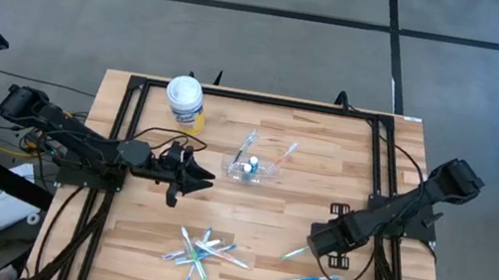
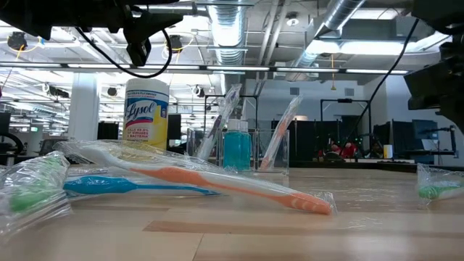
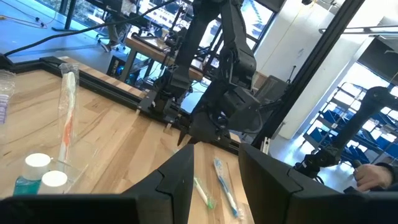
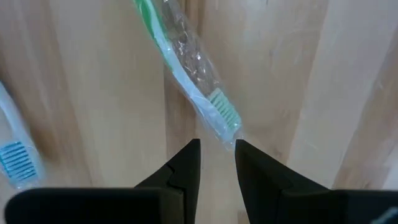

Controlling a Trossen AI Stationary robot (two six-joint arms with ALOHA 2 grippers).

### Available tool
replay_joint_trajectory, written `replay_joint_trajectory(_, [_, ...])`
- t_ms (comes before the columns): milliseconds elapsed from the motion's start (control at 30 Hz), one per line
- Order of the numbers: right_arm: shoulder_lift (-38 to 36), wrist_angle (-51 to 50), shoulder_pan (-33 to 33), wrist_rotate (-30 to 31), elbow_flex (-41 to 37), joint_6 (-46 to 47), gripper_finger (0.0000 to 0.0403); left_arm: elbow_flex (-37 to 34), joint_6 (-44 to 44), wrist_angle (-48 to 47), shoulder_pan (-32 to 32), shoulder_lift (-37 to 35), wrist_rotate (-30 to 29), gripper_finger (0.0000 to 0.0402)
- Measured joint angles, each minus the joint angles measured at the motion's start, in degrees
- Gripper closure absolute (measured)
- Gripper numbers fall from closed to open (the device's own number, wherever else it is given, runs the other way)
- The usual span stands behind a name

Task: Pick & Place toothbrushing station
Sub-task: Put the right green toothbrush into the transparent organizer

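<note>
Right now the R gripper (image 4: 216, 163) sits low over the front-right of the table (image 1: 328, 152), jaws parted a bit w/ nothing between them, tips just short of the bristle end of a green brush (image 4: 193, 87) in a clear wrapper. A blue brush (image 4: 13, 155) lies beside it, apart.

L gripper (image 1: 195, 178) hangs above mid-left of the table, just left of the cup (image 1: 255, 169). Jaws slightly apart, empty.

Risks, my read:
- Gap looks barely wider than the brush head. If it drops as aimed it may land on the head's tip, not the handle, so the brush pivots or skids out.
- Wrapper is slick and loose; fingers could pinch film only and the brush slides inside it on lift.
- Flat, thin thing on wood: tips may scrape the table or push it away instead of getting under.
- Cup is light, clear, and already holds a couple of brushes plus two small bottles (image 2: 236, 148); a long brush dropped in at an angle could tip it.

Orientation: the green brush lies flat, long axis diagonal across the wood grain, bristle end toward the R gripper, handle running away from it. In the high view it angles from lower-left to upper-right, near the gripper. The pile (image 1: 204, 251) at front-centre is fanned in mixed directions.
</note>
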Motion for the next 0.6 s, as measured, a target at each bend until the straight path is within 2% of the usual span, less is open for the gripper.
replay_joint_trajectory(600, [0.7, 0.1, 0.0, 2.7, 0.0, -1.1, 0.0312, 0.0, 0.0, -0.1, 0.0, 0.0, 0.0, 0.0279])
